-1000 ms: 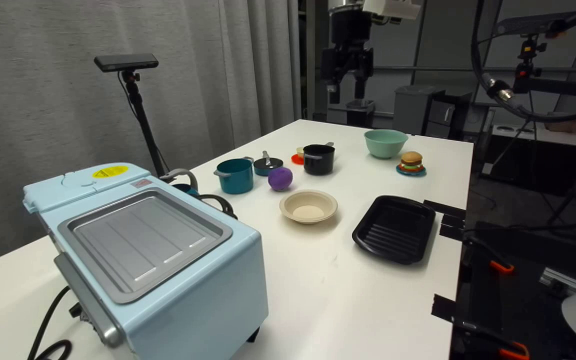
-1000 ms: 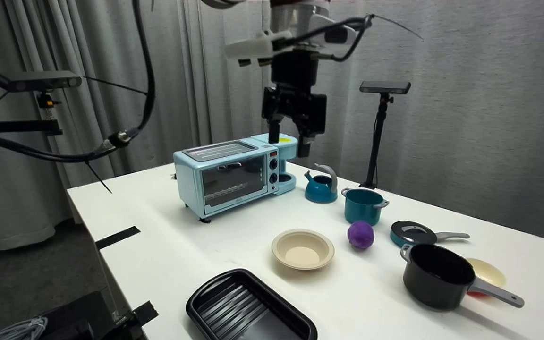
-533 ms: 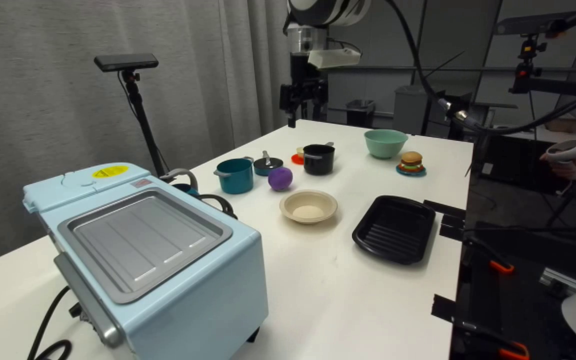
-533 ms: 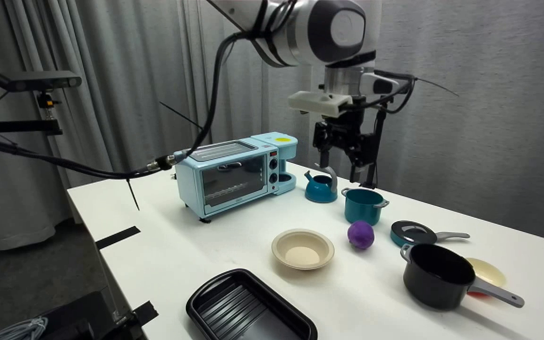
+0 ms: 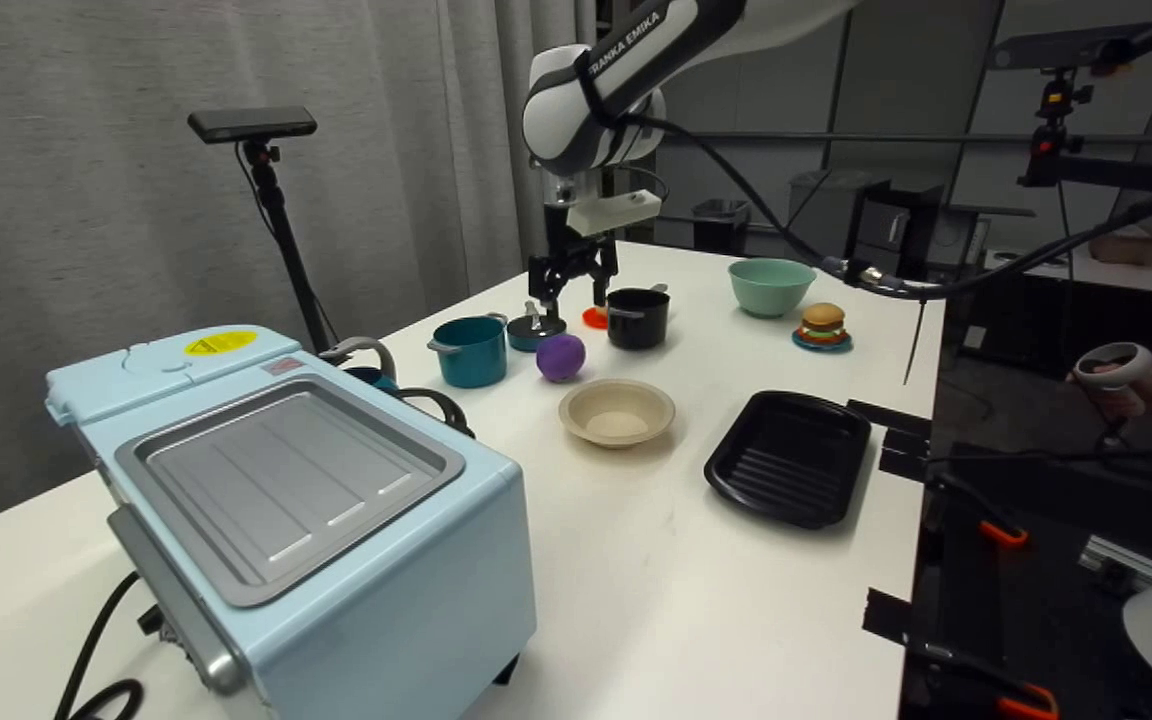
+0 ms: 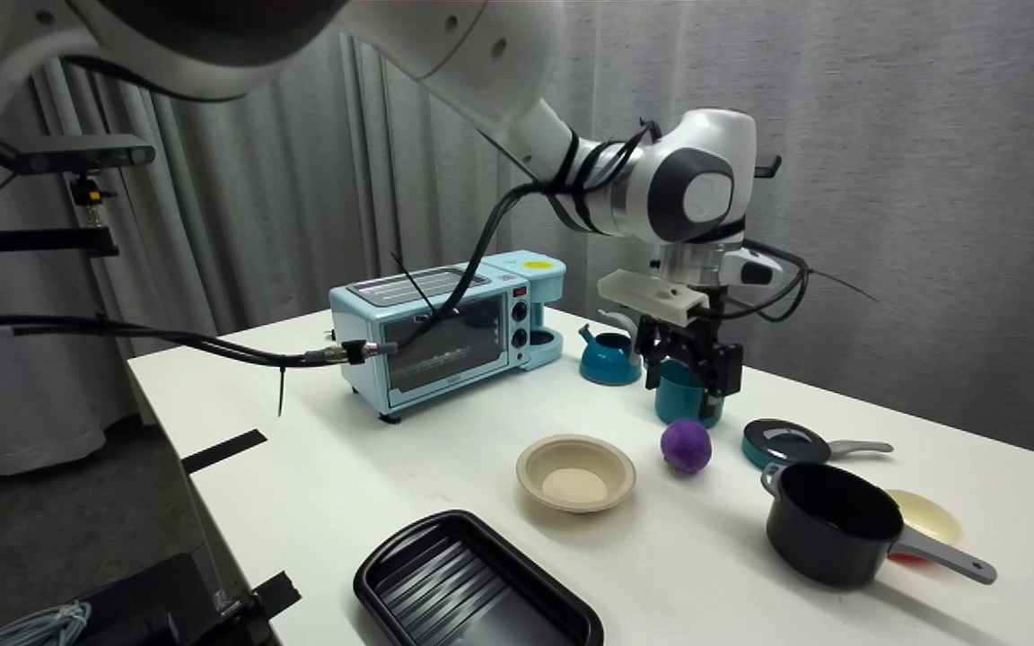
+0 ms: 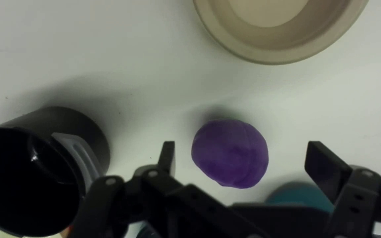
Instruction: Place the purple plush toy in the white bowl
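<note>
The purple plush toy [image 5: 561,358] sits on the white table, and it also shows in an exterior view [image 6: 686,447]. The white bowl [image 5: 618,425], cream and shallow, stands empty a little apart from the toy; it shows too in an exterior view [image 6: 575,484]. My gripper [image 6: 681,395] is open and empty, pointing down, above the table close to the toy. In the wrist view the toy [image 7: 230,153] appears between the two spread fingertips, with gaps on both sides and no contact. The bowl's near rim [image 7: 273,54] shows at the top of that view.
A teal pot [image 6: 679,404] stands just behind the toy, partly hidden by my gripper. A lidded pan [image 6: 786,441] and a black pot [image 6: 831,529] stand close by. Also there are a black tray [image 5: 796,455], a toaster oven [image 5: 436,570], a kettle [image 6: 609,361] and a green bowl [image 5: 772,288].
My gripper has come down and across from high above the table to near the toy, staying open. The toy, bowl and other objects have not moved.
</note>
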Tool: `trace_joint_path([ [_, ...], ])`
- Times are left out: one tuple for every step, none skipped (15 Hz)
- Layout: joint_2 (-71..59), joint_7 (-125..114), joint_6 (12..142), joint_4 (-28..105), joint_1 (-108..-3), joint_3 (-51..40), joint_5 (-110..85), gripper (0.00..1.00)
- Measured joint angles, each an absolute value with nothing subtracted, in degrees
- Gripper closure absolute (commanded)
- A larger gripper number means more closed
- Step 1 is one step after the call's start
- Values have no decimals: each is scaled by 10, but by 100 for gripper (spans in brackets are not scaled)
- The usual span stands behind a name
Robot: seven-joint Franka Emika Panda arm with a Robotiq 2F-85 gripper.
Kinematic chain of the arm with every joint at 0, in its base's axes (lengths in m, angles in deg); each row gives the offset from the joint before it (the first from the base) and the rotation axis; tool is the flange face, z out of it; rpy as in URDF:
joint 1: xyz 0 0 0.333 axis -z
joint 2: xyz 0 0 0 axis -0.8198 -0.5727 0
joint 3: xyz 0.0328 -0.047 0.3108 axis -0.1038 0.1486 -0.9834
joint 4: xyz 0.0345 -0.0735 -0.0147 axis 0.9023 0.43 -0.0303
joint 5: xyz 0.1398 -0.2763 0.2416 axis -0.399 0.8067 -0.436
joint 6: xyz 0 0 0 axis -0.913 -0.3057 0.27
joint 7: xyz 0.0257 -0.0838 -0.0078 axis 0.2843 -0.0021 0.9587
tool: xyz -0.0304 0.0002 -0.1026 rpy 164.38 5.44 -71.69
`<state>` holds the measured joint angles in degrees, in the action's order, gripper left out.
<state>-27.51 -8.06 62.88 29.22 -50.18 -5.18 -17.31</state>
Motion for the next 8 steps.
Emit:
trace_joint_path([
  [-297,-82,629,275,-502,-51,-172,0],
  [-317,-82,629,259,-502,-49,-171,0],
  [-336,-82,629,243,-502,-46,-170,0],
  [-352,-82,629,228,-502,-43,-168,0],
  [-367,-82,629,213,-502,-40,-167,0],
  [-380,-82,629,200,-502,-38,-166,22],
  [-392,-82,629,187,-502,-36,-166,28],
  [-402,-82,629,174,-501,-35,-166,34],
])
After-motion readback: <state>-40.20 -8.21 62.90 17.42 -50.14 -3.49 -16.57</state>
